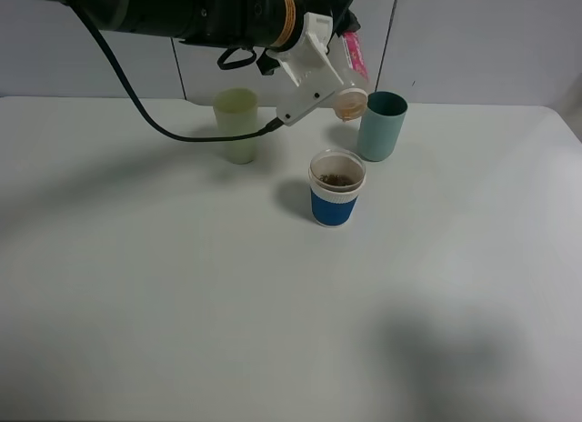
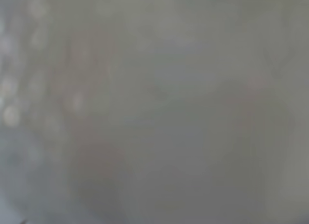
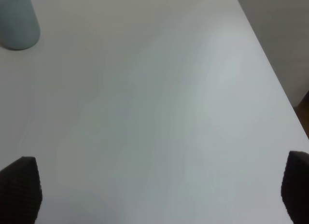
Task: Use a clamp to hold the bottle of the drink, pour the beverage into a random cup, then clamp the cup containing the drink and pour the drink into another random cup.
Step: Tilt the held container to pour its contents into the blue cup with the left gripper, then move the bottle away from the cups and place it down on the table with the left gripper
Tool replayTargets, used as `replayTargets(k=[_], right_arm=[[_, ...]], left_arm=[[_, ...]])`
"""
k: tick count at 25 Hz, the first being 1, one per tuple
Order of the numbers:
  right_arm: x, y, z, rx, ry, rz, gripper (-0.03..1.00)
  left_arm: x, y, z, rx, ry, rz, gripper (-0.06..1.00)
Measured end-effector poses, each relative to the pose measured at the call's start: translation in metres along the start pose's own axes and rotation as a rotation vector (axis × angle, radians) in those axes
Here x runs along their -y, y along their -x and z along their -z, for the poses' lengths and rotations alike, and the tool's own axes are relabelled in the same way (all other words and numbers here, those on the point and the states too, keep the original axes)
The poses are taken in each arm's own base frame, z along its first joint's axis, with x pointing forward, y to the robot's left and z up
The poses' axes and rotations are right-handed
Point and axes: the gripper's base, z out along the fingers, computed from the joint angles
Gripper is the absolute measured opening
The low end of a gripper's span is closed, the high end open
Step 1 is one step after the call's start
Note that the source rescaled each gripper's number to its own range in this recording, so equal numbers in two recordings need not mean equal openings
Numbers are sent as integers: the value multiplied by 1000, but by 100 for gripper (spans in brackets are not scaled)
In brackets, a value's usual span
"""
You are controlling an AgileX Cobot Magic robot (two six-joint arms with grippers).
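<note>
Blue-sleeved cup, teal cup, yellow-green tumbler

White table w/ 3 cups on it, all upright, all in the far half. Pale yellow-green tumbler toward the left of the high view, teal cup right of centre. Short blue-sleeved cup stands nearer the camera, just beside the teal one, not touching.
</note>
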Motion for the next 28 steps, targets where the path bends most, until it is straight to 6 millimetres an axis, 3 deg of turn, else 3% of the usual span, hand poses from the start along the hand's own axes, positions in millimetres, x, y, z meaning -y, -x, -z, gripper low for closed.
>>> replayTargets(k=[8, 11, 16, 23, 28], right_arm=[[0, 0, 0, 0, 0, 0, 100], [0, 0, 0, 0, 0, 0, 100], [0, 0, 0, 0, 0, 0, 100], [0, 0, 0, 0, 0, 0, 100], [0, 0, 0, 0, 0, 0, 100]], left_arm=[[-7, 2, 0, 37, 74, 280, 0], [-11, 3, 1, 58, 114, 500, 0], [-15, 1, 2, 71, 139, 707, 0], [-1, -52, 26, -8, 195, 1165, 0], [22, -81, 56, -61, 235, 1345, 0]])
